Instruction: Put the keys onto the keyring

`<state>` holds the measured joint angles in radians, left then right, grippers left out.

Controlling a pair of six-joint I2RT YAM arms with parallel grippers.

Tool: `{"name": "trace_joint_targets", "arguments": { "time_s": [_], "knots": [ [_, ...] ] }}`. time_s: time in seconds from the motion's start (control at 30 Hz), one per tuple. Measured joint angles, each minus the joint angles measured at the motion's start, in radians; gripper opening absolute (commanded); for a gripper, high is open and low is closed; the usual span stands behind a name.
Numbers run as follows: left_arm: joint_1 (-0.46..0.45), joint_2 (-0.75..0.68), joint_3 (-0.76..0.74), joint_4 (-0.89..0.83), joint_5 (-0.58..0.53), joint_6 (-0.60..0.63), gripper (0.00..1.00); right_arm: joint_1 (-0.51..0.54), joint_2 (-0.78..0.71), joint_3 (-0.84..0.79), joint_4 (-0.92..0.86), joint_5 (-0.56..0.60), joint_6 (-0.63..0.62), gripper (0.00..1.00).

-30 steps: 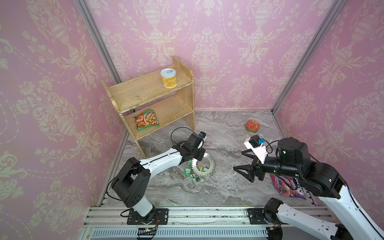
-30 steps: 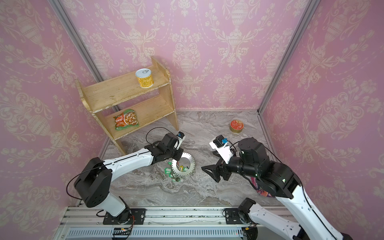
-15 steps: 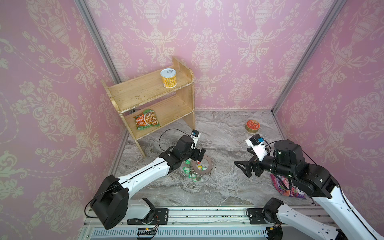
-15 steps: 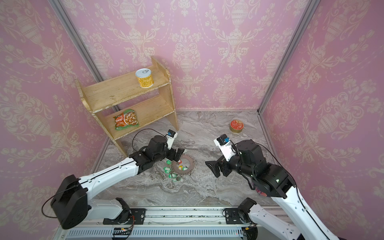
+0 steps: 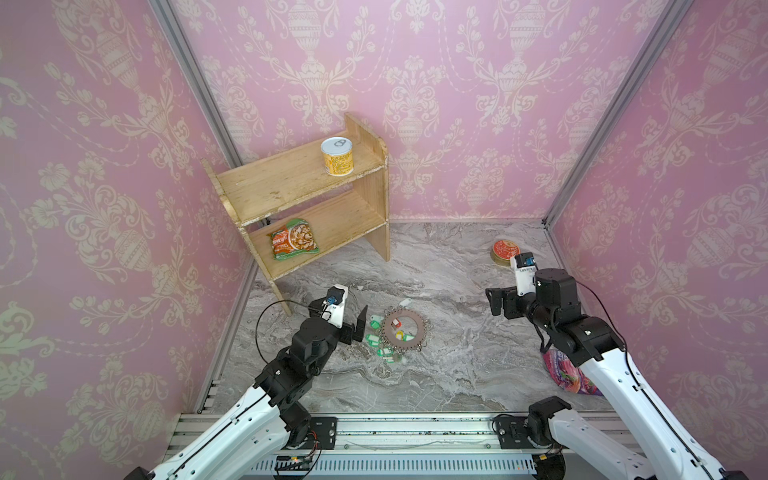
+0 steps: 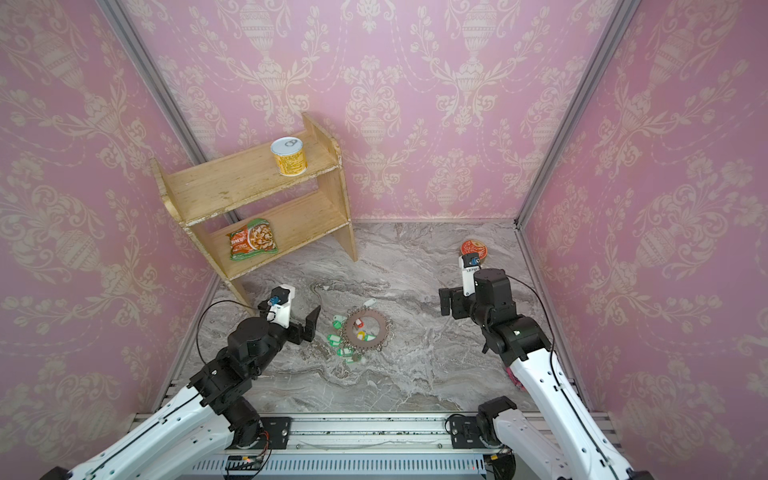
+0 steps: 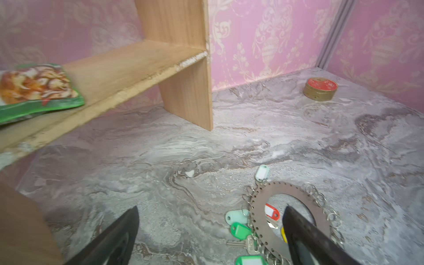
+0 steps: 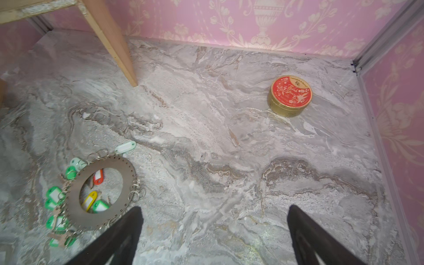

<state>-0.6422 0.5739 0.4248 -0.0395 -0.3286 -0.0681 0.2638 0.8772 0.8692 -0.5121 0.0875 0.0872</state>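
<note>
The flat grey metal keyring (image 5: pixel 405 328) lies on marble (image 5: pixel 449 374), plastic-tagged keys (image 5: pixel 376 337) fringing it (mostly green). The left gripper (image 5: pixel 356 327) and right gripper (image 5: pixel 498 301) have drawn back, fingers wide apart.

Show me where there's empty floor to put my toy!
Bare marble lies between the keyring and the red tin, and in front, between the keyring and the rail. It is crowded left of the keyring, where the keys bunch beside the left gripper.

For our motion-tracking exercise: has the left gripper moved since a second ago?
Yes. The left gripper, open, has drawn back leftward off the keyring, toward the front leg of the wooden shelf.
</note>
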Motion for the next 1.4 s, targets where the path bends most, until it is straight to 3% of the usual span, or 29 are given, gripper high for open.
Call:
{"name": "trace_joint_targets", "arguments": {
  "time_s": [0.13,0.27,0.57,1.13,1.4],
  "knots": [
    [0.070,-0.074,-0.057,0.009,-0.079,0.005,0.99,-0.049,0.054,-0.089,0.151,0.025,-0.009,1.00],
    [0.163,-0.042,-0.123,0.085,-0.105,0.019,0.99,-0.100,0.115,-0.219,0.360,0.040,-0.032,1.00],
    [0.401,0.344,-0.185,0.453,-0.042,0.064,0.99,-0.158,0.318,-0.355,0.752,0.043,-0.064,1.00],
    [0.568,1.036,-0.241,1.265,0.036,0.108,0.99,-0.219,0.528,-0.460,1.154,-0.043,-0.087,1.00],
    [0.568,1.115,-0.238,1.379,0.045,0.108,0.99,-0.223,0.616,-0.472,1.263,-0.066,-0.087,1.00]
  ]
}}
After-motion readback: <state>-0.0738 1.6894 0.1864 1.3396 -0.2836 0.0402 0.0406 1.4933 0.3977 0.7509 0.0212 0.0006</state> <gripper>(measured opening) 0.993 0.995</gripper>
